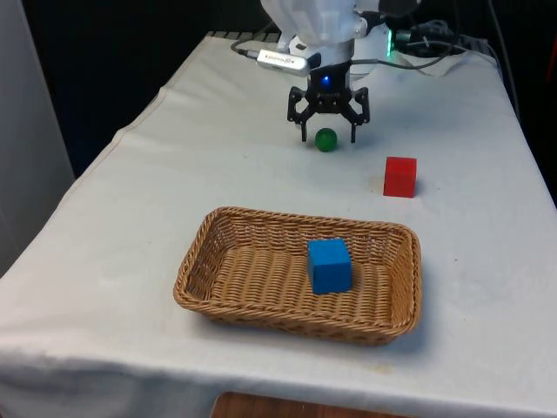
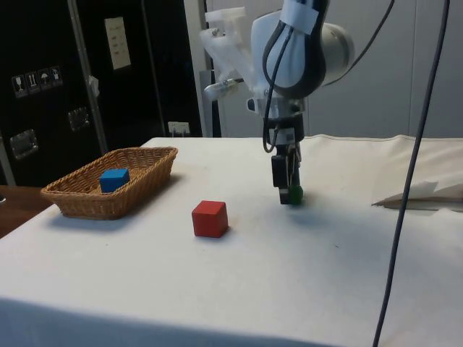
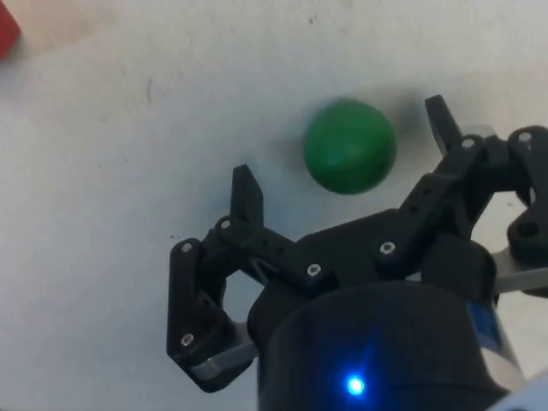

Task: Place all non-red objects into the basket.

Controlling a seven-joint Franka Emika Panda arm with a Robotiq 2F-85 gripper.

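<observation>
Pincer (image 1: 328,135) spread wide, fingers down at table (image 1: 130,218) level either side of the green ball (image 1: 326,139), gaps on both sides in the wrist view, so nothing gripped. Ball sits on the cloth at the far end of the table. In the side view the fingers partly cover the ball (image 2: 294,193). Arm comes down near vertical, wrist straight over the ball. Blue cube (image 1: 329,265) lies inside the wicker basket (image 1: 209,261); red cube (image 1: 400,177) stands on the cloth at the front view's right, apart from both.
</observation>
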